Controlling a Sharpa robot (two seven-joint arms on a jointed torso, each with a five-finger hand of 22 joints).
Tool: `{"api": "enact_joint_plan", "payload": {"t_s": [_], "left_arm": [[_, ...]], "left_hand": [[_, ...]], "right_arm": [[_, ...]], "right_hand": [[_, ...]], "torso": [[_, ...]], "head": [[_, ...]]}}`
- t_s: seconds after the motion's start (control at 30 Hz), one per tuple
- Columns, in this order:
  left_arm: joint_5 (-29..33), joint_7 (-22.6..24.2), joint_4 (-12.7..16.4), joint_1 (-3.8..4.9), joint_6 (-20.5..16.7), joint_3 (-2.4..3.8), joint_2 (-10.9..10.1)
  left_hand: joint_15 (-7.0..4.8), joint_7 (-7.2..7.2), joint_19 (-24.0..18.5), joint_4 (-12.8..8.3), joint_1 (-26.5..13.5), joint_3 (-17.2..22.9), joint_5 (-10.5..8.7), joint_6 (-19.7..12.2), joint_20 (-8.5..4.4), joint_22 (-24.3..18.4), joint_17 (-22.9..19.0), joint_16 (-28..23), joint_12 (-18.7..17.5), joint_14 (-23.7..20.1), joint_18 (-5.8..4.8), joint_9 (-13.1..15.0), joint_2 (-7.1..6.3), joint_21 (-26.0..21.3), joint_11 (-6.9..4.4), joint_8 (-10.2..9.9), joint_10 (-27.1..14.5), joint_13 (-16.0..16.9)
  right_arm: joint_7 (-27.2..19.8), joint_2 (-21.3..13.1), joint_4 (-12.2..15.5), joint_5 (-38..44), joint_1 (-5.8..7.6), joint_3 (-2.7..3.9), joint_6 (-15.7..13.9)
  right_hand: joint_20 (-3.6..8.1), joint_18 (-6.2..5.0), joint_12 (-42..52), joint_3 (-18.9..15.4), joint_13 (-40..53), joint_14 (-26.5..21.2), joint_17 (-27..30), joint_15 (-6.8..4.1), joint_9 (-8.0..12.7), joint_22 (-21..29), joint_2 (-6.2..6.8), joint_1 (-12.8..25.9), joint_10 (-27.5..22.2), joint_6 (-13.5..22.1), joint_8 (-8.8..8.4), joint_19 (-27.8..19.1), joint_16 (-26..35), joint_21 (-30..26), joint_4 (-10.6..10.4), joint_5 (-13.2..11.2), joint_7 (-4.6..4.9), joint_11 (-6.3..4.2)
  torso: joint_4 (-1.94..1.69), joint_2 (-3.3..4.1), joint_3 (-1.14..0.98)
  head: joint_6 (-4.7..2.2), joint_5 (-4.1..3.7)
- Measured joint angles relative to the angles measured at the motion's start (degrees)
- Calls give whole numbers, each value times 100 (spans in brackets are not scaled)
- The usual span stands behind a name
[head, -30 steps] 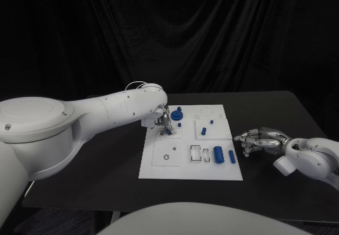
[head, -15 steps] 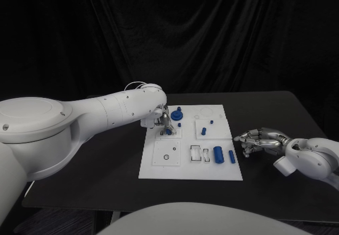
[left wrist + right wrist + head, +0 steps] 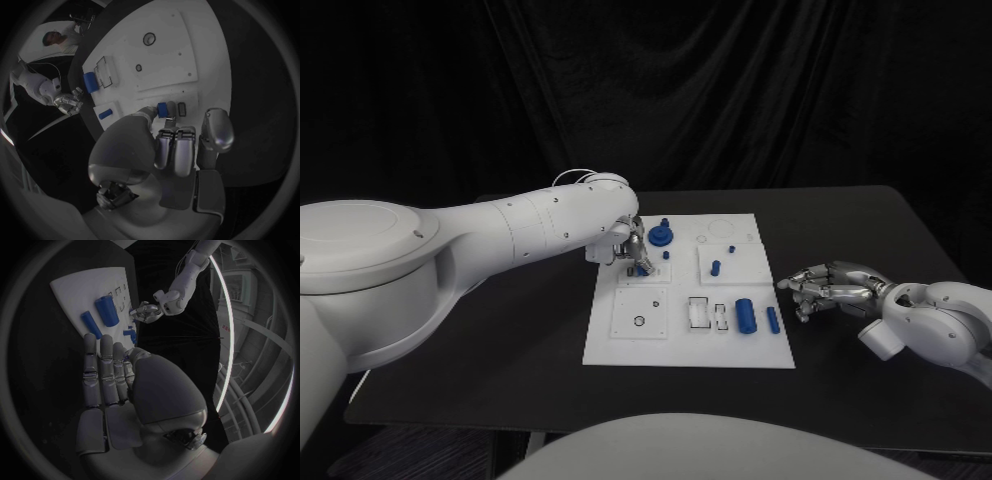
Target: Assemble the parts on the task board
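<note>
- Since a second ago, little has shifted: left hand stays over the task board's upper-left area.
- Left wrist view shows its fingertips pinching a small blue part.
- Right hand hovers over the counter at right, fingers curled, empty.

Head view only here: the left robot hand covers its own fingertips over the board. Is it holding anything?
Observer: Yes. The left wrist view shows the left robot hand pinching a small blue part at its fingertips.
Operator: Anything beside it?
Observer: A dark-outlined slot in the board lies right next to the part.
Operator: And the right robot hand?
Observer: The right robot hand holds nothing, its fingers stretched toward the cylinder.
</note>
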State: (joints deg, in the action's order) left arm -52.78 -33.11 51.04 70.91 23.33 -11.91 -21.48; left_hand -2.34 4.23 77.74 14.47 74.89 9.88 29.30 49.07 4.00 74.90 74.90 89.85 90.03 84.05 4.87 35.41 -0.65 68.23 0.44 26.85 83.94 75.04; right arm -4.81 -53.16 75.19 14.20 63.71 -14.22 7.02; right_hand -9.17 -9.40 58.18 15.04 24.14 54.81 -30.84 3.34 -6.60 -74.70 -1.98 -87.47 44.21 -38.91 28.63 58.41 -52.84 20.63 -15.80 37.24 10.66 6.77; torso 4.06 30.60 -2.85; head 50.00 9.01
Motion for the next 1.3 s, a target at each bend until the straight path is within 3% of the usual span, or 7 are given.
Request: {"api": "enact_joint_plan", "payload": {"t_s": [0.37, 0.57, 0.6, 0.77, 0.9, 1.23, 1.3], "left_arm": [[17, 16, 106, 0, 8, 0, -64], [21, 29, 148, 0, 9, 1, -98], [21, 29, 151, 0, 9, 1, -100], [21, 26, 155, 0, 9, -4, -104], [18, 19, 128, -11, -2, -10, -90], [21, 20, -4, -15, -108, -1, -19], [23, 23, -18, -20, -142, 3, -16]], "left_hand": [[0, -32, 0, -56, 119, 150, 33, 69, 0, 0, 0, 0, 0, 0, -1, 66, -61, 0, -23, 37, 19, 0], [0, -32, 0, 0, 119, 221, -206, 69, 0, 0, 0, 0, 0, 0, -2, 99, -60, 0, -40, 77, 2, 0], [0, -32, 0, 10, 118, 230, -290, 69, 0, 0, 0, 0, 0, 0, -2, 106, -61, 0, -40, 88, 2, 0], [0, -66, 0, 186, -70, 158, -1278, 100, 0, 0, 0, 0, 0, 0, -2, 119, -88, 0, -40, 89, 2, 0], [0, -32, 0, 217, -325, 10, -1779, 65, 0, 0, 0, 0, 0, 0, -2, 123, -49, -24, -40, 95, 2, 0], [43, 132, -53, 228, -909, -526, -2579, -97, 52, 0, 0, 0, 0, 1, -3, 61, 33, -95, 45, -113, -4, 0], [65, 143, -70, 229, -1058, -699, -2619, -153, 70, 0, 0, 0, 0, -4, -3, 62, 30, -126, 79, -112, 16, 0]], "right_arm": [[32, -6, 1, 0, -11, 0, 8], [55, -9, 1, 0, -17, 0, 16], [59, -9, 1, 0, -17, 0, 17], [80, -11, -2, 0, -22, 0, 26], [92, -11, -2, 0, -24, 0, 38], [110, -10, -2, 0, -26, 0, 69], [115, -9, -4, 0, -27, 0, 77]], "right_hand": [[0, 0, 0, 10, 0, 0, 2, 0, 5, 0, 0, 0, 0, 0, 0, 0, 0, 0, -10, 0, 0, 0], [0, 0, 0, 33, 1, 0, 5, 0, 5, -4, 0, 0, 0, 0, 0, 0, 0, 0, 0, 0, 0, 0], [0, 0, 0, 34, 1, 0, 5, 0, 5, -4, 0, 0, 0, 0, 0, 0, 0, 0, 1, 0, 0, 0], [0, 0, 0, 33, -4, 0, 5, 0, 4, -4, 0, 0, 0, 0, 0, 0, 0, 0, 1, 0, 0, 0], [0, 0, 0, 33, -4, 0, 4, 0, 4, -3, 0, 0, 0, 0, 0, 0, -23, 0, 0, 0, 0, 0], [0, 0, 22, 32, -4, 0, 11, 0, 5, -8, 0, 0, 0, 0, 0, 0, -23, 23, 0, 0, 0, 0], [0, 0, 22, 32, -4, 0, 11, 0, 9, -8, 0, 0, 0, 0, 0, 0, -23, 23, 0, 0, 0, 0]], "torso": [[-1, -1, 0], [-1, -2, 0], [-1, -1, 0], [-1, 0, 0], [-1, 0, 0], [-1, 0, 0], [0, 0, 0]], "head": [[0, -3], [0, -3], [0, -3], [0, -3], [0, 3], [0, 0], [0, -1]]}}
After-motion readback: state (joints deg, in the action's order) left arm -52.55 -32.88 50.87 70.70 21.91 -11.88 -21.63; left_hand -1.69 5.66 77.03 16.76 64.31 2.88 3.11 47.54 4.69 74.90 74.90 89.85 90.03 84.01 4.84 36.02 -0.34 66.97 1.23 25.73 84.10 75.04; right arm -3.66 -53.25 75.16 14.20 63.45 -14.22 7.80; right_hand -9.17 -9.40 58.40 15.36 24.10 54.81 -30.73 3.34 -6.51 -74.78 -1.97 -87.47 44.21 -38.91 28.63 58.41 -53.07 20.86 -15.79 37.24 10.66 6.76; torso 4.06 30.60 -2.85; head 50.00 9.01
